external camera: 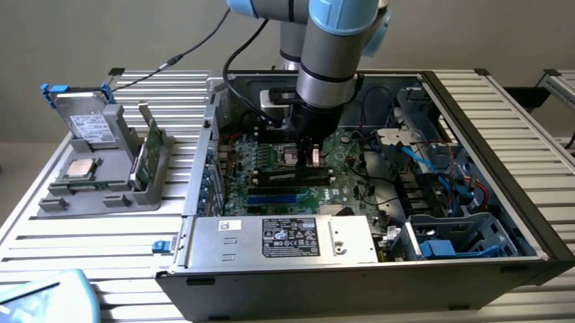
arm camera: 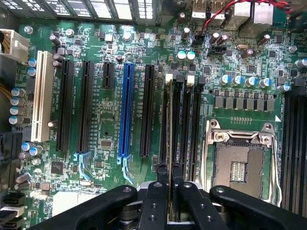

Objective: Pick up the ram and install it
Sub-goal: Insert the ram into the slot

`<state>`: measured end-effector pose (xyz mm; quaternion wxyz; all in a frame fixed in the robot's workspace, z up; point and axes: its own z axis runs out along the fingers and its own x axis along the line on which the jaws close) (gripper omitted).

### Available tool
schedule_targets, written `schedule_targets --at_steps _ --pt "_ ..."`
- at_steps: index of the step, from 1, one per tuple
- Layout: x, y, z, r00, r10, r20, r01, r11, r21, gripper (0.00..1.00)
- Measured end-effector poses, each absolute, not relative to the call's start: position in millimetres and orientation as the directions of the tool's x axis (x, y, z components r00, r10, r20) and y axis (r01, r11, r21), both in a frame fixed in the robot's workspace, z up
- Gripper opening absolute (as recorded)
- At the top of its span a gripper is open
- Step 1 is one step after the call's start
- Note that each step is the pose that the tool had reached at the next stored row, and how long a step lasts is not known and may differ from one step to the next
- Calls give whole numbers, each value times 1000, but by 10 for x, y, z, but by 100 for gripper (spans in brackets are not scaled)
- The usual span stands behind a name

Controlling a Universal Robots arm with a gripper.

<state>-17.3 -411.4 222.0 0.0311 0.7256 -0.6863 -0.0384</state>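
Thin green ram stick (arm camera: 170, 120) at black memory slots (arm camera: 184, 124)
We find black fingers (arm camera: 163, 178) clenched on it, edge-down for slot alignment

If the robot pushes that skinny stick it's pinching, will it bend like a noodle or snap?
Probably no noodle: the ram runs dead straight from the gripper, so it looks stiff. It's likely light, since two narrow fingertips alone seem to hold it. Seen edge-on it is very thin, so a sideways shove might crack it.
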Motion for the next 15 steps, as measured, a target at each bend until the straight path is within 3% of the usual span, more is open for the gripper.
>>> schedule_targets --at_steps 8,15 --pt "-131 -4114 2219 55 -998 -14 -992 -56 109 14" --pt "-84 -4114 2229 54 -998 -16 -986 -56 154 14"
